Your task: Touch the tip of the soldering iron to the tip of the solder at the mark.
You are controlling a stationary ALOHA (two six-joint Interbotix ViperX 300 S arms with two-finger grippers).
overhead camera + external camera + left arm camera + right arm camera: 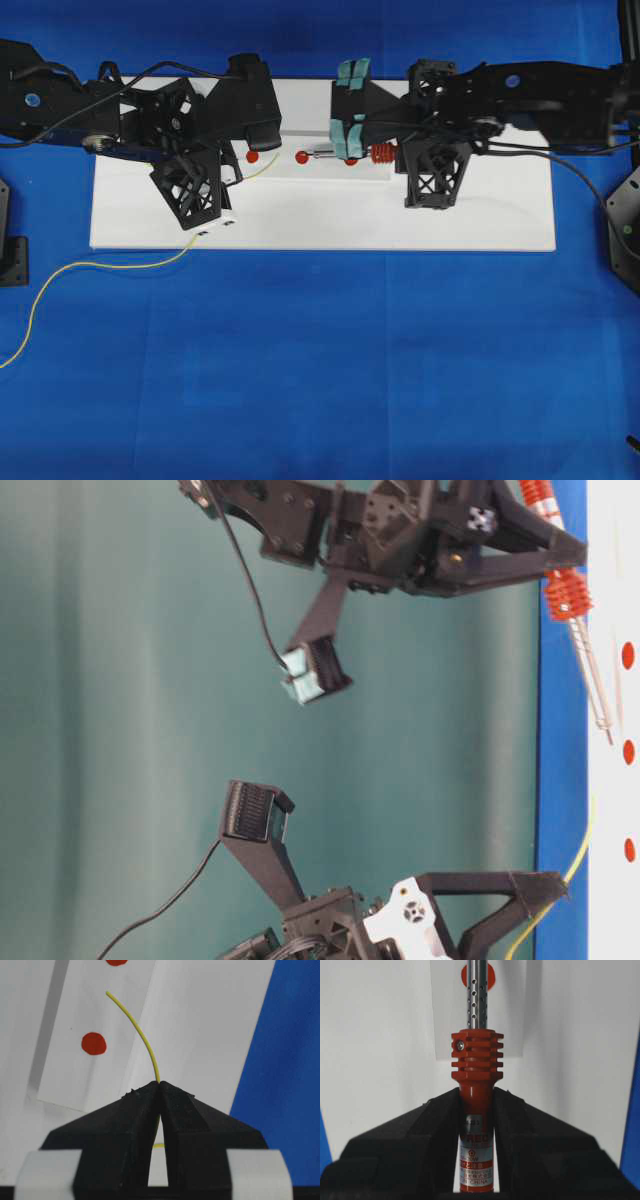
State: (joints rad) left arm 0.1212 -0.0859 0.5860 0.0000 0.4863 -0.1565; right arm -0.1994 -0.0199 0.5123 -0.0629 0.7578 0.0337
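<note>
Now closing in: left gripper [160, 1085] pinching solder [137, 1030], right gripper [476, 1095] clamping soldering iron [476, 1110] (tips apart); next, to the mark [94, 1043].

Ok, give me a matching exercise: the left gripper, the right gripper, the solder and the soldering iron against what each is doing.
Things:
1. left gripper
2. right gripper
3. solder
4. soldering iron

States:
A. shaft lies across a red dot
B. shut on a red-orange handle
C. free end curves up between two red dots
D. shut on a thin yellow wire

Pairs: 1-D, 2-B, 3-C, 4-A
</note>
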